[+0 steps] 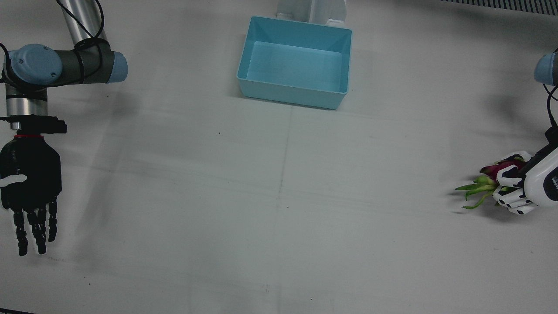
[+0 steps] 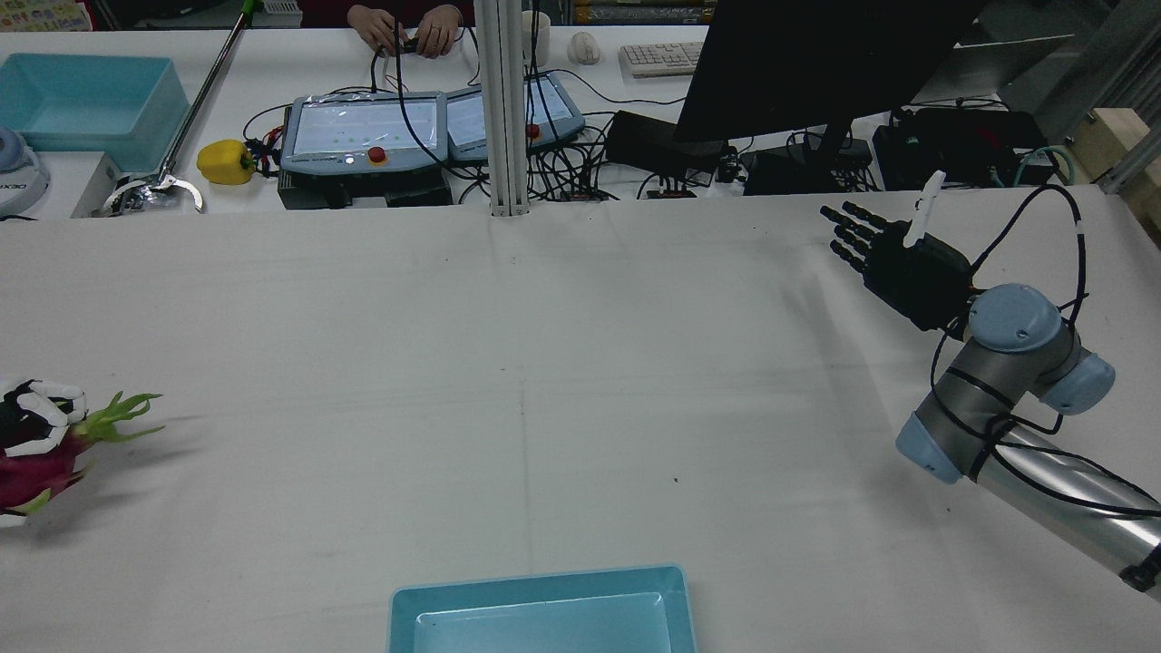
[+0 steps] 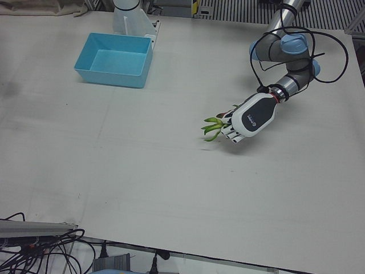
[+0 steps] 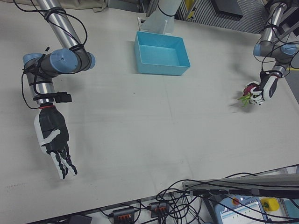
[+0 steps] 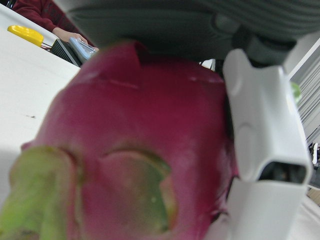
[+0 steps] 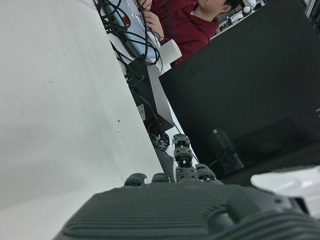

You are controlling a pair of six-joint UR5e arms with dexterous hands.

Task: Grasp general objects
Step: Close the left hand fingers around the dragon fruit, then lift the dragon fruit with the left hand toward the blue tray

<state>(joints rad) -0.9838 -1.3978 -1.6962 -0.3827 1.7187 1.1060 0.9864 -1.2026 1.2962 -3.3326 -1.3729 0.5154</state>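
Observation:
My left hand (image 1: 525, 185), white, is shut on a magenta dragon fruit (image 1: 497, 169) with green leaf tips, near the table's edge on my left side. The hand (image 3: 251, 117) holds the fruit (image 3: 214, 127) a little above the table, and a shadow lies beneath it. The fruit also shows in the rear view (image 2: 41, 472), and it fills the left hand view (image 5: 140, 150). My right hand (image 1: 28, 183), black, is open and empty with its fingers straight, above the table on the other side; it also shows in the rear view (image 2: 898, 258) and the right-front view (image 4: 53, 140).
An empty light-blue bin (image 1: 287, 93) stands at the table's middle near the pedestals, and it also shows in the rear view (image 2: 544, 617). Beyond the far edge are an upright post (image 2: 503, 109), a desk with pendants, cables and a yellow pepper (image 2: 225, 161).

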